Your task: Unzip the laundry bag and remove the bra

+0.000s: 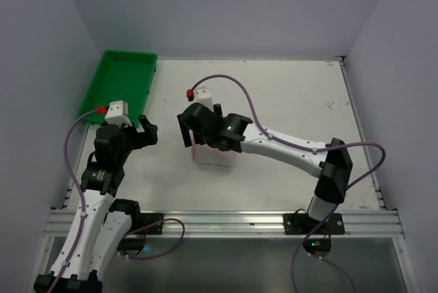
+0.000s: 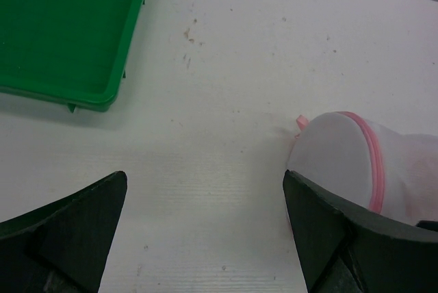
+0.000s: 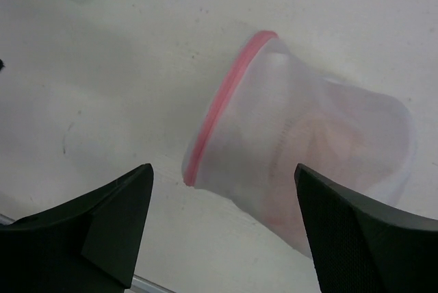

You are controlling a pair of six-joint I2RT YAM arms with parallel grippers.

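The laundry bag (image 1: 216,157) is lying on its side on the white table (image 1: 287,94), a little left of the middle of the overhead view and directly under the right arm's wrist. The right gripper (image 1: 191,133) is hovering just above it with its jaws spread wide and holding nothing. In the right wrist view the two dark fingers (image 3: 92,228) are sitting at the lower corners of the frame. The bag (image 3: 301,149) is filling the centre and right between them, and its pink trim (image 3: 220,108) is curving around the rim that faces left. A faint peach-coloured shape (image 3: 321,144) is showing through the mesh, too blurred to make out.

The left gripper (image 1: 141,133) is hanging to the left of the bag, clear of it, with its jaws also wide apart and empty. In the left wrist view the bag (image 2: 345,163) is lying at the right edge, and a small pink tab (image 2: 301,121) is sticking out at its upper left. The green tray (image 1: 120,81) is resting in the upper left of the overhead view, well apart from the bag.
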